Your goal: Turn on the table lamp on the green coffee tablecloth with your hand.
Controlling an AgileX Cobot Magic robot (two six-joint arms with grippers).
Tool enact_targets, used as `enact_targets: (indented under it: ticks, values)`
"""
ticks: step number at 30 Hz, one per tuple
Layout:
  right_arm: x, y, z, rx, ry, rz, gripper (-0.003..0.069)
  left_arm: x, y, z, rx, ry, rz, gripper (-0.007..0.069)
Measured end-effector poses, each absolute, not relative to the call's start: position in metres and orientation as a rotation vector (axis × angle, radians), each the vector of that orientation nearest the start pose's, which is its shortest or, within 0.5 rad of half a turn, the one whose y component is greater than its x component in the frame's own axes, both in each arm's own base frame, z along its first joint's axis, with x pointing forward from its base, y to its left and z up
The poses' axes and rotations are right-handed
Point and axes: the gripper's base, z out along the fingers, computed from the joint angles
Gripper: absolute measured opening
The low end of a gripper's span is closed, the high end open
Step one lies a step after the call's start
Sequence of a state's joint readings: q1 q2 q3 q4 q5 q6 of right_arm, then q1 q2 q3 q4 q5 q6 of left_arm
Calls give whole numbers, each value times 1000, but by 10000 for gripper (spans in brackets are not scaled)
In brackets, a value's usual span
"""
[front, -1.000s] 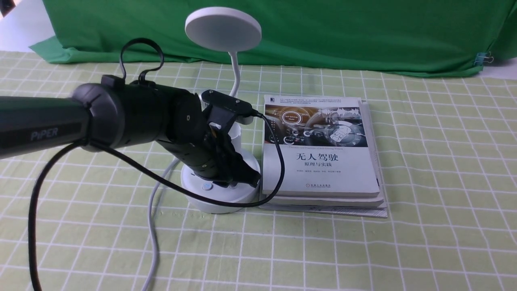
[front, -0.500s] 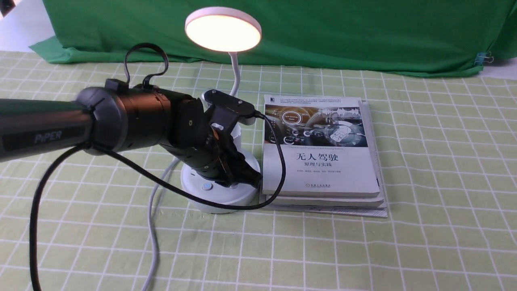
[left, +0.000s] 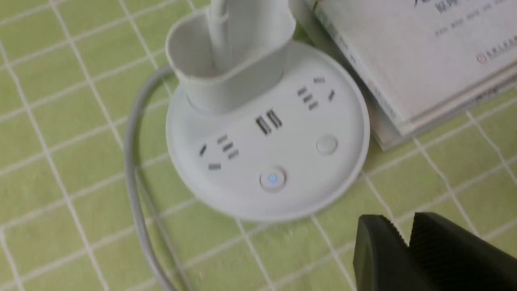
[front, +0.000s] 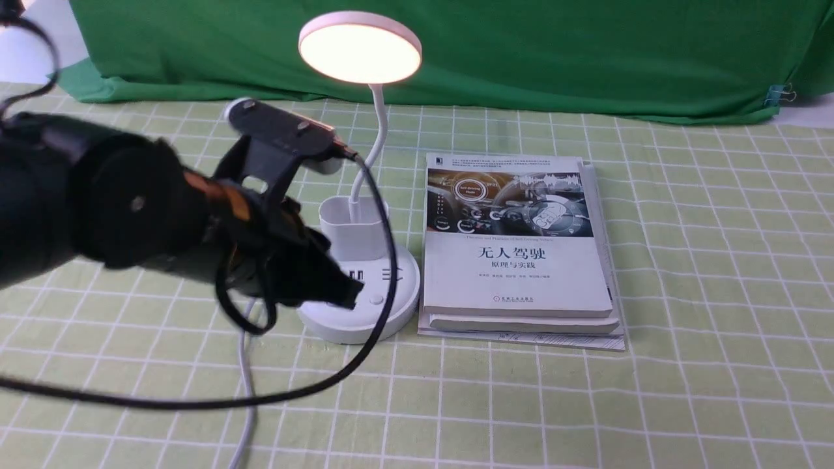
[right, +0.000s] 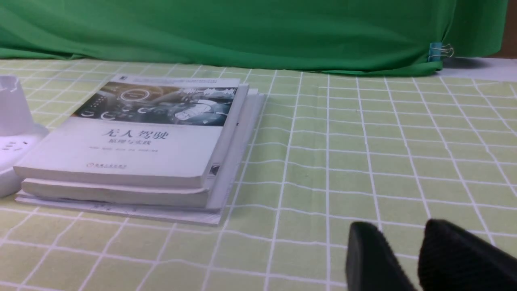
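The table lamp stands lit on the green coffee tablecloth [front: 704, 273]; its disc head [front: 359, 47] glows warm. Its round base [front: 397, 286] shows sockets, a plain button [left: 326, 144] and a button with a blue light [left: 273, 179]. My left gripper [front: 348, 293], the hand, is shut and empty, hovering at the base's front-left edge, clear of the buttons. In the left wrist view its fingertips [left: 404, 228] meet over bare cloth, short of the base. My right gripper [right: 398, 232] hangs part open and empty over the cloth, well right of the lamp.
A stack of books [front: 518, 241] lies right against the lamp base. The lamp's white cord [front: 244, 365] runs toward the front edge, and my arm's black cable [front: 365, 352] loops in front of the base. A dark green backdrop [front: 554, 58] with a clip [front: 778, 94] closes the back.
The lamp went from dark to lit. My left gripper then lifted off the base and drew back to the left; the oval cup and sockets now show.
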State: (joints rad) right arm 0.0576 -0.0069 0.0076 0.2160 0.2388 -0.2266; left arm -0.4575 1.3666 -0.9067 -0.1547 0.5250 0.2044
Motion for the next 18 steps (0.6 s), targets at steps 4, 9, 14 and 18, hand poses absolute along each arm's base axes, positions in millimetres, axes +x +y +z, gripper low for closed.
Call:
enact_targets:
  ticks: [4,9,14,18]
  values:
    - [55,8,190,-101,1715,74,245,197,-105,261,574,2393,-305,97]
    - [55,8,190,-101,1715,74,245,137,-77,254,441,2282,-409,27]
    - [55,8,190,-101,1715,74,245,105,-61,255,406,2110,-444,13]
    - [55,8,190,-101,1715,74,245,79,-48,269,384,1925,-473,12]
